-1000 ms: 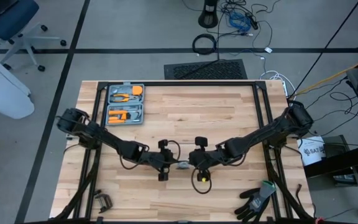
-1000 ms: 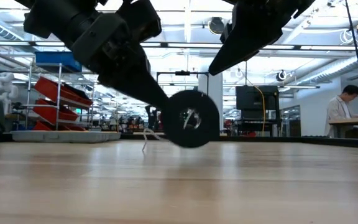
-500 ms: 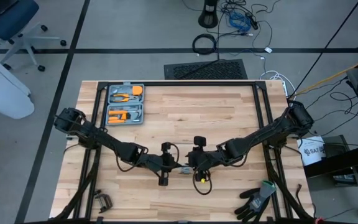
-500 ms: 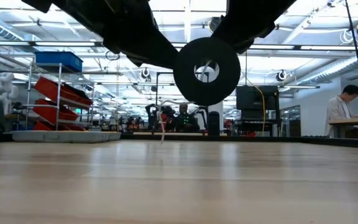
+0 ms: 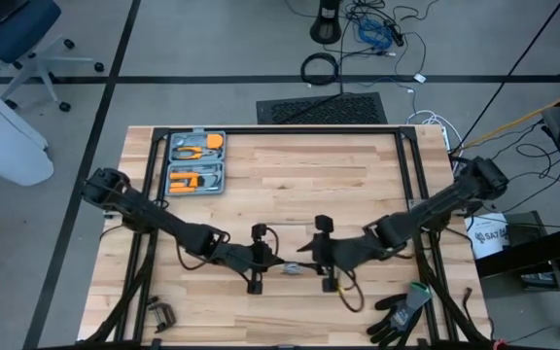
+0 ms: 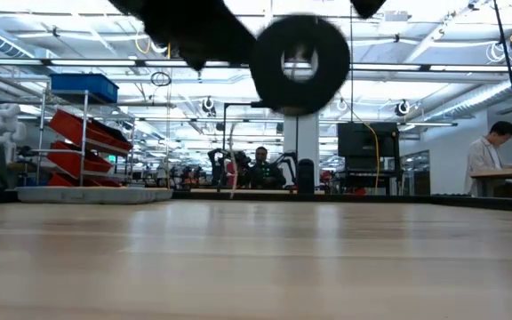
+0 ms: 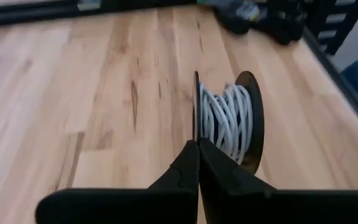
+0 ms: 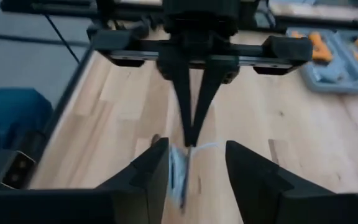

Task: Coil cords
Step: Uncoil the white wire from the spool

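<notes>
Nearby – grey tool case [image 5: 195, 162], gloves [image 5: 402, 313], clamp [image 5: 161, 315].

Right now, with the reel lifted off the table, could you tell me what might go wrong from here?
The left gripper pinches only one thin flange of the reel, so it could twist or slip out and drop to the table.

The white cord sits in loose turns and may spill off.

The right gripper, jaws open, is close and could knock it.
</notes>
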{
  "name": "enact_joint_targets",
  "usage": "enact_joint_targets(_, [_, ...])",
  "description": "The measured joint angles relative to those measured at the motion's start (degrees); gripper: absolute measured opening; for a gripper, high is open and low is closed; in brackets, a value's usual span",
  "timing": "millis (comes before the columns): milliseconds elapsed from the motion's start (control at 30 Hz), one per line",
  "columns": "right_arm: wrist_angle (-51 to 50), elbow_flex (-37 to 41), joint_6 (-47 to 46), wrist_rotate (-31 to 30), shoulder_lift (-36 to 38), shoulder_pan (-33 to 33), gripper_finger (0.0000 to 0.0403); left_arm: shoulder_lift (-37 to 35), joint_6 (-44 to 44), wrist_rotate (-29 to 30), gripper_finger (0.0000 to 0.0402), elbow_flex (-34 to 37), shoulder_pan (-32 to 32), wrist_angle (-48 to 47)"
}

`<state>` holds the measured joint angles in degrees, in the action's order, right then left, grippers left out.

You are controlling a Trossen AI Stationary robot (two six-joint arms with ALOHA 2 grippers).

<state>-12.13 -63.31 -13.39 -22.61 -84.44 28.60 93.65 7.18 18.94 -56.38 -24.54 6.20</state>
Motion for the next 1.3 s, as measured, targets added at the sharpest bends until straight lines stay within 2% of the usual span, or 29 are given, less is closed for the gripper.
enact_joint_targets(200, [-0.1,-0.1,0.0,-14.0,0.8,7.2,0.0132,-7.3,1.4,4.1,0.0001,0.0,-1.7,-1.4])
enact_joint_targets(400, [3.0,-0.1,0.2,-20.6,-2.7,8.1,0.0130,-15.9,-0.7,8.0,0.0001,0.0,-3.3,-2.4])
enact_joint_targets(500, [8.3,-0.1,2.6,-21.0,-6.0,6.8,0.0130,-20.0,-3.0,8.9,0.0001,0.0,-4.1,-1.4])
enact_joint_targets(600, [18.1,0.0,9.4,-21.1,-10.1,4.8,0.0130,-23.3,-5.8,8.9,0.0001,0.0,-4.8,1.2])
enact_joint_targets(767, [42.4,0.0,29.4,-21.0,-15.1,1.8,0.0130,-26.9,-9.6,6.2,0.0001,0.0,-5.5,6.1])
enact_joint_targets(867, [53.0,0.0,38.4,-21.3,-16.3,1.3,0.0130,-28.0,-11.2,5.0,0.0001,0.0,-6.0,7.6])
enact_joint_targets(1100, [63.3,0.0,51.5,-21.3,-16.4,0.8,0.0130,-28.2,-13.9,5.0,0.0001,0.0,-7.0,9.5])
enact_joint_targets(1300, [64.1,0.0,53.9,-20.6,-16.4,-1.0,0.0137,-28.2,-14.0,4.9,0.0001,0.0,-7.7,9.6])
